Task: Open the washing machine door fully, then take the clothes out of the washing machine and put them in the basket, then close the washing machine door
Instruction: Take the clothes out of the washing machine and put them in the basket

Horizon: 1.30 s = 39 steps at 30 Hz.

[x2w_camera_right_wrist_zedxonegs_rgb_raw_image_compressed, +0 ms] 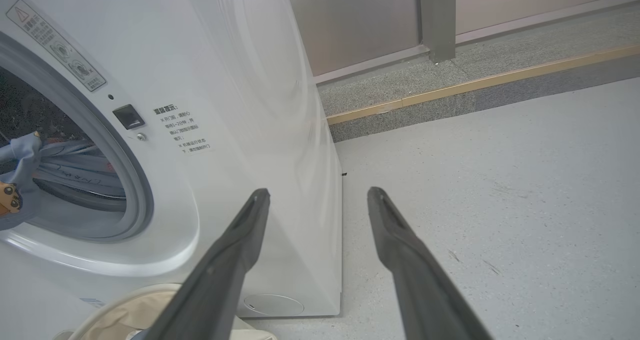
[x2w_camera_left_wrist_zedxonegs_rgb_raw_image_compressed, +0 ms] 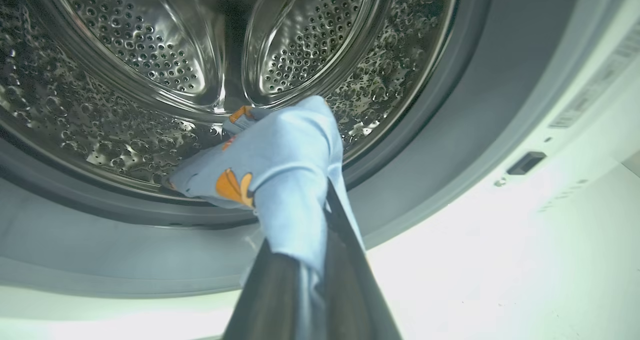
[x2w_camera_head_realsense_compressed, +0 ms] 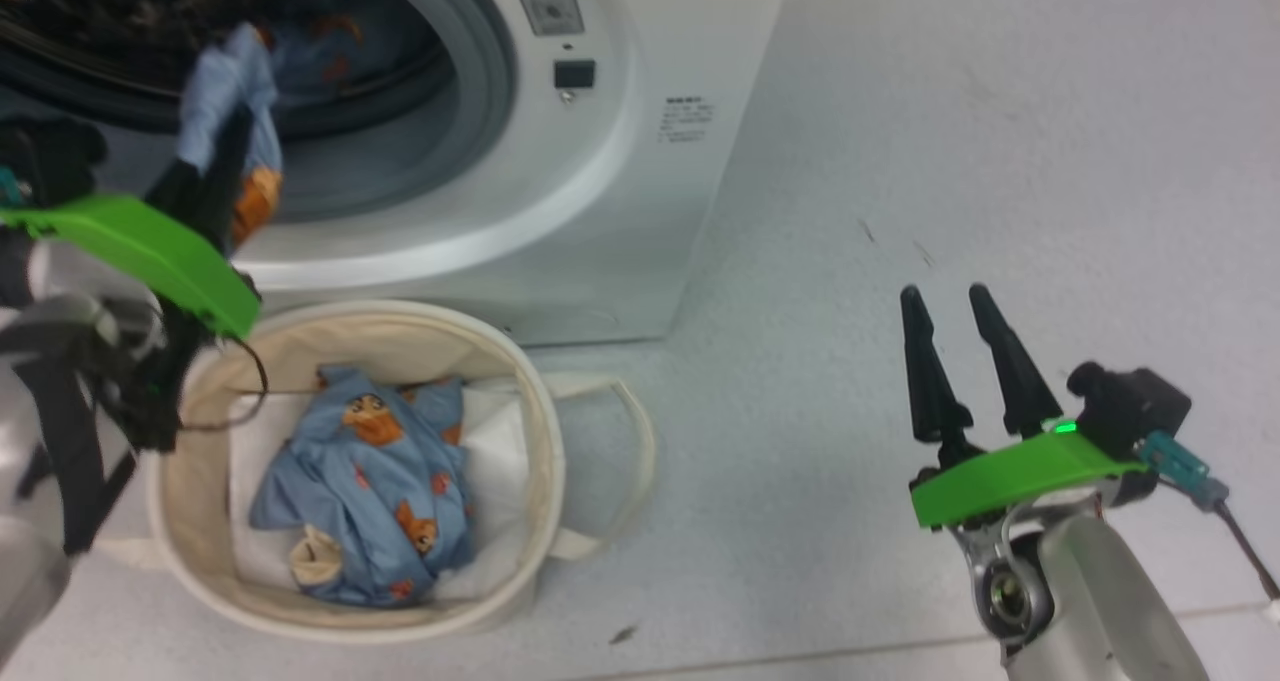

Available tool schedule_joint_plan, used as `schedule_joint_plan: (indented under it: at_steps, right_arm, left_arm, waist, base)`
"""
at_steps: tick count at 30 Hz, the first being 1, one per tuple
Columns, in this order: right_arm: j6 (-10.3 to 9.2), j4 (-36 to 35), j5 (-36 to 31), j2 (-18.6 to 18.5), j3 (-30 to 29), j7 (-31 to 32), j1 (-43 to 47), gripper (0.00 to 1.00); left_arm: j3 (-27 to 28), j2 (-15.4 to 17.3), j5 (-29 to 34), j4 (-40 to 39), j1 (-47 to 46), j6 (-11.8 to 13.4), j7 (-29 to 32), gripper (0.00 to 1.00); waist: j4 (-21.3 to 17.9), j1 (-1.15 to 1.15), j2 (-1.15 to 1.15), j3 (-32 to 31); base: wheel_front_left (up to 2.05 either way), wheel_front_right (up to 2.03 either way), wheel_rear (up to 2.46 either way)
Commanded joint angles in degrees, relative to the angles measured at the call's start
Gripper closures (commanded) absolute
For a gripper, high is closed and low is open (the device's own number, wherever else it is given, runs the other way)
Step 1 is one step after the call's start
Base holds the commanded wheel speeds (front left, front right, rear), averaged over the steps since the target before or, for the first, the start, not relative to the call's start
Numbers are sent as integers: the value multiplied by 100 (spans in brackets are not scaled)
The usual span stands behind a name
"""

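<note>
Pale grey speckled floor runs under everything. The right wrist view adds a raised kerb edged by a wooden strip behind it. The white washing machine stands with its round opening uncovered, and the left wrist view looks into its perforated steel drum. Just in front, the head view looks down into the cream basket, where a blue garment printed with orange bear faces lies crumpled on a white sheet. The left gripper is clamped on a matching garment at the grey-ringed mouth, the cloth draped over its fingertips. The right gripper hangs spread and empty over the floor, well apart.
</note>
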Motion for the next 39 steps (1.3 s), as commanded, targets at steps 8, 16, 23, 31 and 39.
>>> schedule_joint_plan:
  at_steps: [8,16,23,31,39]
  right_arm:
    - [1,-15,-60,9,124,-54,287,0]
    - [1,96,-56,9,173,-54,514,0]
    - [1,168,-54,9,235,-54,647,0]
    - [1,169,-44,9,301,-54,611,0]
    - [1,129,-37,9,267,-54,511,0]
  left_arm:
    - [1436,364,1085,-1100,832,6,-84,100]
    - [2555,395,2135,-2882,2576,431,-85,100]
    - [2993,551,2472,-4501,3843,960,-86,100]
    - [3153,747,2534,-5199,4413,1342,-86,100]
    - [2992,548,2438,-4652,4436,1224,-54,100]
  waist:
    - [530,0,0,-734]
    - [834,0,0,-1192]
    - [956,0,0,-1440]
    - [896,0,0,-1389]
    - [741,0,0,-1145]
  base:
    - [0,0,0]
    - [0,0,0]
    - [0,0,0]
    - [0,0,0]
    - [0,0,0]
